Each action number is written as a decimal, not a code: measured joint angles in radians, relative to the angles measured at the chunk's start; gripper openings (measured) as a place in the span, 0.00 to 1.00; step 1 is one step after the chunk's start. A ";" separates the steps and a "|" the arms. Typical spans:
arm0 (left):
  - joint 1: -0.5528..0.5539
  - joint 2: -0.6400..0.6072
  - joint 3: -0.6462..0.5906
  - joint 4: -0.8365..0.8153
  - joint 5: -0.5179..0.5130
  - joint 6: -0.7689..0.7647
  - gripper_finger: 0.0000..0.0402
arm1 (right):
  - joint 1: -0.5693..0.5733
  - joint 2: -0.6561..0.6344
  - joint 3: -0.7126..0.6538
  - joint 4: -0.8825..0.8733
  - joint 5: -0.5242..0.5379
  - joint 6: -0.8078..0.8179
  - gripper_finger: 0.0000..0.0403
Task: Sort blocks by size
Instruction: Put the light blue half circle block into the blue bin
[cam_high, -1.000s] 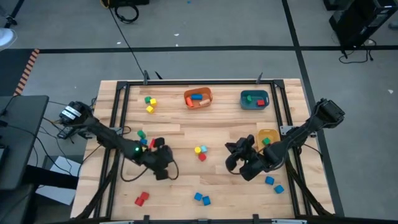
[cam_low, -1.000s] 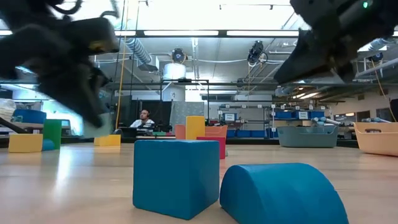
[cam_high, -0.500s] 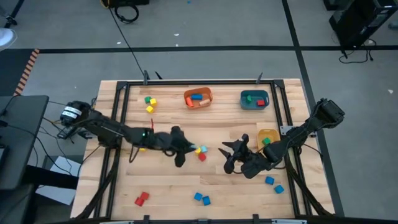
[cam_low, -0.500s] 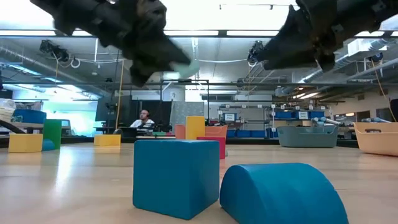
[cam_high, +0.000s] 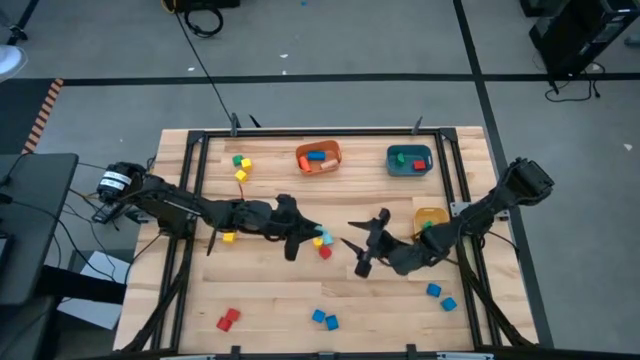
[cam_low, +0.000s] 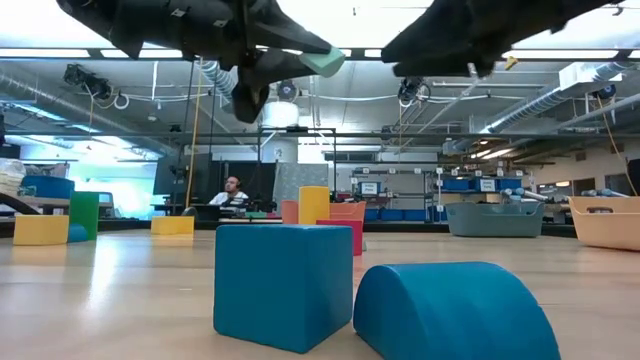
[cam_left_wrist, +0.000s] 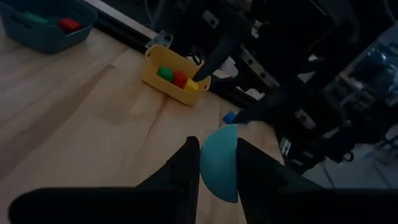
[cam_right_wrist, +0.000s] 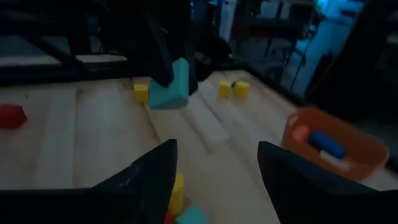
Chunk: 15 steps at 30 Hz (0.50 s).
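Note:
My left gripper hangs over the table's middle, shut on a teal half-round block, which the right wrist view and the low view also show. My right gripper faces it from the right, open, with nothing between its fingers. A yellow, light blue and red cluster of blocks lies on the table between the grippers. More blocks lie at the far left, the near left, the near middle and the near right. My left gripper pinches the teal half-round block between its two fingers, whose tips lie on its two opposite side faces. The fingers come nearly level from the table's left. The block's D-shaped end sticks out past the fingertips, and the block is lifted clear of the table.
An orange bin and a teal bin stand at the far edge, and a yellow bin at the right holds green, red and yellow blocks. A black frame runs round the table. A blue cube sits close to the low camera.
My left gripper has swung toward the table's right and far edge and risen, tipping from pointing down to nearly level, with the teal block in it. My right gripper has tipped up, rolled and spread its fingers wider.

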 joint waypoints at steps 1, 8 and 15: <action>0.000 0.000 0.000 0.004 -0.009 -0.017 0.22 | -0.013 0.000 0.000 0.017 -0.020 -0.042 0.61; 0.004 0.000 0.000 0.018 -0.027 -0.042 0.22 | -0.103 0.000 0.000 0.111 -0.179 -0.217 0.69; 0.015 0.000 0.000 0.018 -0.029 -0.039 0.22 | -0.133 0.000 0.001 0.167 -0.280 -0.240 0.77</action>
